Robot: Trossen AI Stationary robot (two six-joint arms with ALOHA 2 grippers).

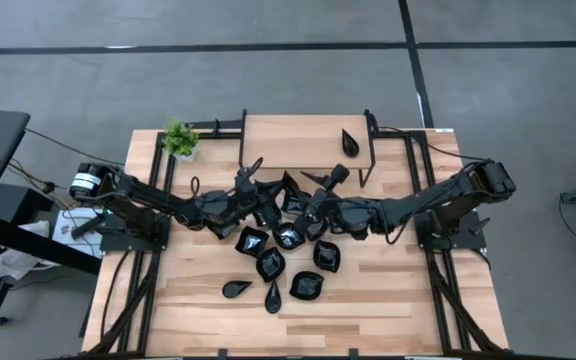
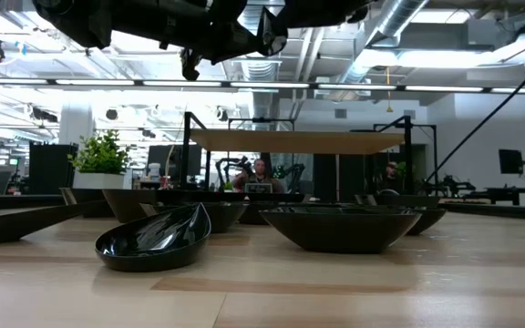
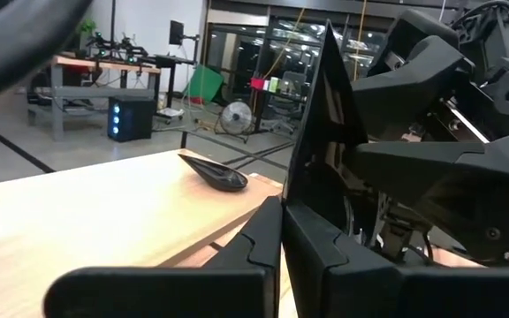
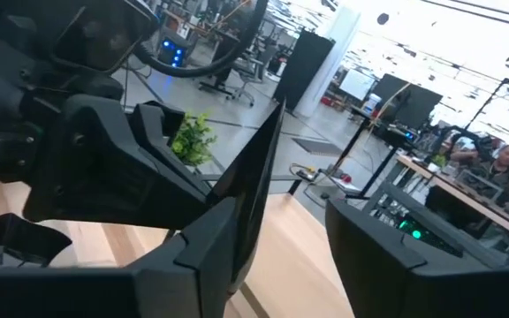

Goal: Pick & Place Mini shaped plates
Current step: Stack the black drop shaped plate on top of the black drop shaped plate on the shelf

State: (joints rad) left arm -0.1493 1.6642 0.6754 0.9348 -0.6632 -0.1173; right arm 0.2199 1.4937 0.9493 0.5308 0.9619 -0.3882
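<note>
**A:** Start from the high view. Where is everything?

**B:** Both arms reach in to the middle of the table [image 1: 198, 310]. The left gripper [image 1: 266, 208] and right gripper [image 1: 306, 210] are nose to nose above the loose mini shaped plates [image 1: 271, 263]. One teardrop plate [image 1: 350, 142] already lies on the raised shelf [image 1: 288, 140] at the back. The potted plant [image 1: 179, 138] stands at the shelf's left corner.

**A:** And the low view?

**B:** It shows little of the grippers, only the arms crossing overhead. The glossy black dishes sit on the wood, with the shelf behind them.

**A:** Left wrist?

**B:** Its jaws are pinched tight on the held plate [image 3: 321, 132], which stands on edge well above the table. The right arm's gripper is just behind it, and the teardrop plate is on the shelf farther off.

**A:** Right wrist?

**B:** The same plate [image 4: 256, 168] shows edge-on between the right jaws, which stand wide. One finger [image 4: 210, 243] is against the plate or very nearly so. The other is clearly apart from it, so the right gripper has no hold.

**A:** So which step is this?

**B:** I'd say a mid-air handover, left to right, on the way to the shelf. Next, the right jaws should squeeze the plate firmly before the left lets go. The plate is thin and glossy, so it could slip or twist if the left releases too soon.
</note>
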